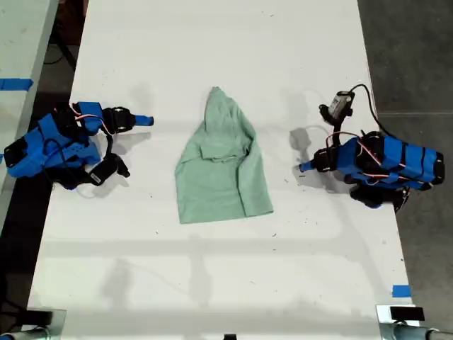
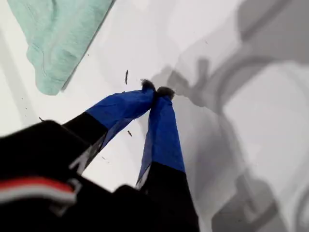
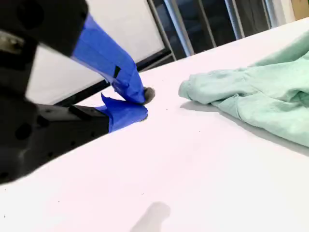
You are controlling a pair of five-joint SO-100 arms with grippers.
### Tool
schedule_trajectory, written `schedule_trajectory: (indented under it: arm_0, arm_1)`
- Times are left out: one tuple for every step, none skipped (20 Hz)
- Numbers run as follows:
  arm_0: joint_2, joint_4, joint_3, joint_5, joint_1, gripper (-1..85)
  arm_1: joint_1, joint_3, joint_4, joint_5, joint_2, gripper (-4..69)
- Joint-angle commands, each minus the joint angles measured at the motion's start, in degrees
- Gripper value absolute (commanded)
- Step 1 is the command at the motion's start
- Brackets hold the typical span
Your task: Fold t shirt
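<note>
The pale mint-green t shirt [image 1: 223,166] lies flat in the middle of the white table [image 1: 212,283], narrow end toward the far edge, wide hem nearer the camera. My first gripper [image 1: 306,167] is shut and empty on the exterior view's right, a short gap from the shirt's side. The first wrist view shows its tips [image 2: 157,89] closed over bare table beside a corner of the t shirt [image 2: 58,34]. My second gripper [image 1: 145,120] sits on the exterior view's left, shut and empty [image 3: 142,104], apart from the t shirt [image 3: 260,96].
A small grey device [image 1: 342,104] with a cable sits above the arm on the exterior view's right. Blue tape [image 1: 400,291] marks the table's near corner on that side. Dark floor runs along both long table edges.
</note>
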Motion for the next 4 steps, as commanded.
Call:
schedule_trajectory:
  arm_0:
    - [0.4,-0.5,1.1,-1.1,0.6,-0.3]
    - [0.4,-0.5,1.1,-1.1,0.6,-0.3]
    - [0.4,-0.5,1.1,-1.1,0.6,-0.3]
    - [0.4,-0.5,1.1,-1.1,0.6,-0.3]
  arm_1:
    - [-1.1,2.7,-0.4,0.6,0.5,1.4]
    - [-1.1,2.7,-0.4,0.6,0.5,1.4]
    - [-1.1,2.7,-0.4,0.6,0.5,1.4]
    - [-1.1,2.7,-0.4,0.6,0.5,1.4]
